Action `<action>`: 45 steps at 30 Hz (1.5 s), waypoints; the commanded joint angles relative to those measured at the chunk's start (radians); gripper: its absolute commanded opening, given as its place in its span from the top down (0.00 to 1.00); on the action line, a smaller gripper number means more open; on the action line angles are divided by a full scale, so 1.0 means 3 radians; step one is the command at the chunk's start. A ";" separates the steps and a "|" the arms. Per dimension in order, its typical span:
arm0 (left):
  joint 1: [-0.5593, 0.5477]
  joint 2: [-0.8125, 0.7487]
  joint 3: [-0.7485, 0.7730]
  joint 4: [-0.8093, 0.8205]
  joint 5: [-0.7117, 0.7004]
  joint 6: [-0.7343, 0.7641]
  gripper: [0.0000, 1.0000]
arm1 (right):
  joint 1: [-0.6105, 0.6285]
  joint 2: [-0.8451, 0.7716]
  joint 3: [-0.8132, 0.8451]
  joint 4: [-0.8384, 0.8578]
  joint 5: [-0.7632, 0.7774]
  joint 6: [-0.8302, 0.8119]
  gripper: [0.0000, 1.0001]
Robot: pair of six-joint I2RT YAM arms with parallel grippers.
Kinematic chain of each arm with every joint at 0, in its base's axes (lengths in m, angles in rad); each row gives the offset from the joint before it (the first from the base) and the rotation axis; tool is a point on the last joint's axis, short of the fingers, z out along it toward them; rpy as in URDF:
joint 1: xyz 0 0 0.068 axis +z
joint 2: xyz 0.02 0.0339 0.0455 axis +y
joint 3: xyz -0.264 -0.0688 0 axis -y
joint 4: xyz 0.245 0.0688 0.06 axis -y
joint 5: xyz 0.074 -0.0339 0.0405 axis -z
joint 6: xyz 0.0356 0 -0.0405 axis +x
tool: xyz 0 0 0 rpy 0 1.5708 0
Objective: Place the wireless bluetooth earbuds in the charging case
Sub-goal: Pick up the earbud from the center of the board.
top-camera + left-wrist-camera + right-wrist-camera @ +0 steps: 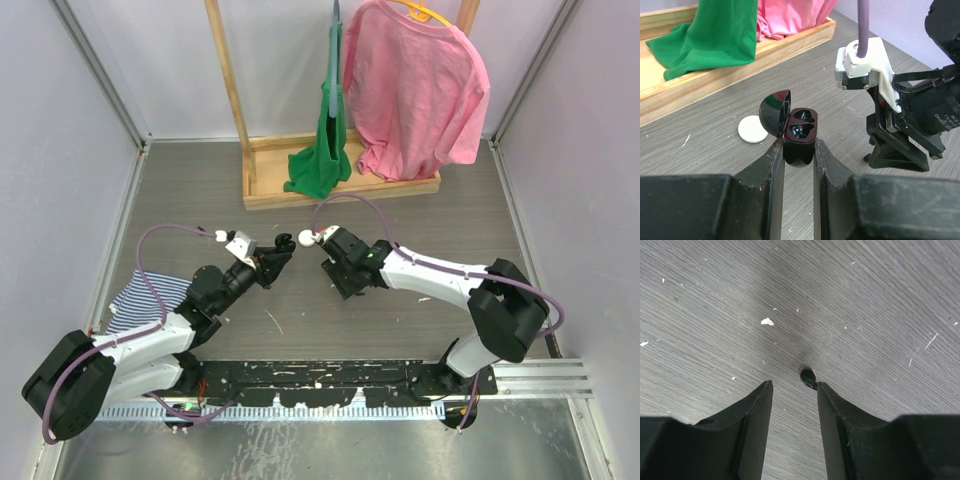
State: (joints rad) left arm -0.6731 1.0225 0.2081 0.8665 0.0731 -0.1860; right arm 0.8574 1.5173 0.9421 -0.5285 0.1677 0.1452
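The left jaws pinch the open charging case [801, 131] (both sockets look empty, I think). Right of the case, one earbud [808, 377] lies on the surface [865, 315] by the spread right jaws; nothing is inserted yet.

Blk case [799, 145], lid open; small blk earbud [808, 376] on table [715, 300].

The desk [430, 235] is a grey, wood-grained board, scuffed and dotted with pale specks [767, 321]. At its far side stands a wooden rack base [400, 188] with a green cloth [318, 172] slumped into it. A striped cloth [150, 293] lies at the left edge. Nearer the middle lie a flat white disc [753, 129] and, apart from it, one small black earbud [808, 376] — both directly on the surface
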 commanded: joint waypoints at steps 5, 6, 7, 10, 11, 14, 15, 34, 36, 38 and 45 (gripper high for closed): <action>-0.0002 -0.0077 0.0022 0.0071 -0.0048 0.0068 1.00 | 0.0077 0.0263 0.0330 -0.0162 0.0340 0.0064 0.57; -0.0006 -0.0083 0.0022 0.0071 -0.0049 0.0070 1.00 | 0.0078 0.0285 0.0340 -0.0188 0.0365 0.0065 0.58; -0.0006 -0.0083 0.0027 0.0065 -0.0045 0.0069 1.00 | 0.0077 0.0305 0.0345 -0.0208 0.0379 0.0068 0.58; -0.0005 -0.0075 0.0036 0.0059 -0.0016 0.0060 1.00 | 0.0077 0.0340 0.0325 -0.0227 0.0385 0.0082 0.58; -0.0005 -0.0066 0.0041 0.0057 -0.0014 0.0058 1.00 | 0.0077 0.0347 0.0311 -0.0227 0.0380 0.0087 0.59; -0.0006 -0.0049 0.0052 0.0054 0.0013 0.0054 1.00 | 0.0077 0.0392 0.0280 -0.0210 0.0369 0.0084 0.60; -0.0006 -0.0048 0.0053 0.0056 0.0019 0.0049 1.00 | 0.0077 0.0408 0.0278 -0.0207 0.0360 0.0091 0.61; -0.0006 -0.0025 0.0068 0.0051 0.0094 0.0037 1.00 | 0.0075 0.0580 0.0142 -0.0157 0.0287 0.0154 0.69; -0.0006 -0.0016 0.0073 0.0052 0.0101 0.0035 1.00 | 0.0072 0.0555 0.0130 -0.0142 0.0281 0.0161 0.72; -0.0006 -0.0011 0.0073 0.0059 0.0114 0.0035 1.00 | 0.0069 0.0547 0.0127 -0.0141 0.0300 0.0165 0.75; -0.0003 -0.0045 0.0017 0.0171 0.0139 0.0033 1.00 | 0.0067 0.0302 0.0111 -0.0064 0.0214 0.0202 0.81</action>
State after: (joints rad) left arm -0.6731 1.0199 0.2081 0.8440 0.1032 -0.1864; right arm 0.8761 1.6829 0.9894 -0.5743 0.2501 0.1825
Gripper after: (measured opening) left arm 0.226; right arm 0.254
